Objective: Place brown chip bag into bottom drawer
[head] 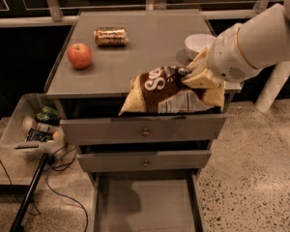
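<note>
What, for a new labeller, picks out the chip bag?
On the grey three-drawer cabinet, look at the top's front right edge. The gripper there grips a crinkly dark-brown chip bag with pale yellow ends. Unlike the round red apple and gold can, it overhangs the edge.
</note>
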Controlling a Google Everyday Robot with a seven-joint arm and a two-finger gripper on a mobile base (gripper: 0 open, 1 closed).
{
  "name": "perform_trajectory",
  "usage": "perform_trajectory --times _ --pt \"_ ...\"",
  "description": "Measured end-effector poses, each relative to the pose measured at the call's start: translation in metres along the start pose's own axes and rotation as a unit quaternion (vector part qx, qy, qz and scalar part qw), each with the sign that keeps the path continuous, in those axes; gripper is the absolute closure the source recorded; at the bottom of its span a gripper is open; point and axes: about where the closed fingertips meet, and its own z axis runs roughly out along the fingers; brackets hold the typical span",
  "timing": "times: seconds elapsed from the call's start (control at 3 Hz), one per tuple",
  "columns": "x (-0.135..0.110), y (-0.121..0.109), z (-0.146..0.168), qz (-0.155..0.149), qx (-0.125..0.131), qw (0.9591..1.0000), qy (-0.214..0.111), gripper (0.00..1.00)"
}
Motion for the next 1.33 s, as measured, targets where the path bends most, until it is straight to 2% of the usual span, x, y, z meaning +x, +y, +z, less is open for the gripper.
perform_trajectory --times 0.33,0.67,1.0,1.33 --pt "0.008 0.028 -0.012 0.003 -0.005 1.0 -0.004 1.0" --pt "0.02 0.071 -0.015 0.027 -0.015 0.9995 -0.005 1.0" --pt "0.02 0.07 -0.016 0.026 -0.014 0.9995 -0.005 1.0" --pt "0.019 0.087 0.0 0.025 -0.034 0.999 -0.011 1.0"
